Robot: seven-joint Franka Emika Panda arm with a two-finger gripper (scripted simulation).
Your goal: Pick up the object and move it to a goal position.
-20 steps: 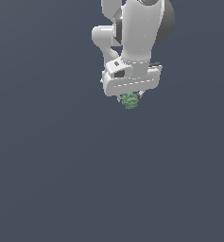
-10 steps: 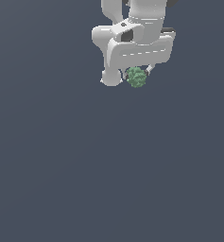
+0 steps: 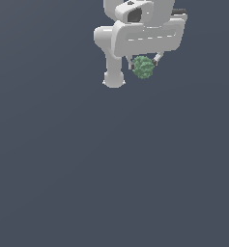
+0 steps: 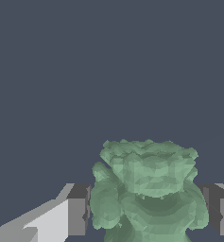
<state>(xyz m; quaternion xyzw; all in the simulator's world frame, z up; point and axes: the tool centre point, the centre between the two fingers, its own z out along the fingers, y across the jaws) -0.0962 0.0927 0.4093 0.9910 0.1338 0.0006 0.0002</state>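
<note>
One green lump (image 3: 144, 67), roundish and bumpy, hangs between the two fingers of the white gripper (image 3: 144, 65), near the upper edge of the exterior view. In the wrist view the lump (image 4: 146, 189) fills the gap between the two dark finger pads (image 4: 78, 210), one pad pressed against each side of it, so the fingers are pinching the object rather than standing spread or pressed together. The object sits directly between and just below the fingertips; no offset to either side can be made out. Its outline is nearly as wide as tall, so no clear long axis shows, though the wrist view suggests a broader upper mass over a narrower lower part. The uniform grey tabletop (image 3: 111, 183) lies behind it in both views; whether the lump is clear of that surface cannot be read with certainty, as no shadow or contact line shows. No goal marker is visible in either view. The grasp appears made, and the remaining step is judged to be carrying the held object to the goal.
</note>
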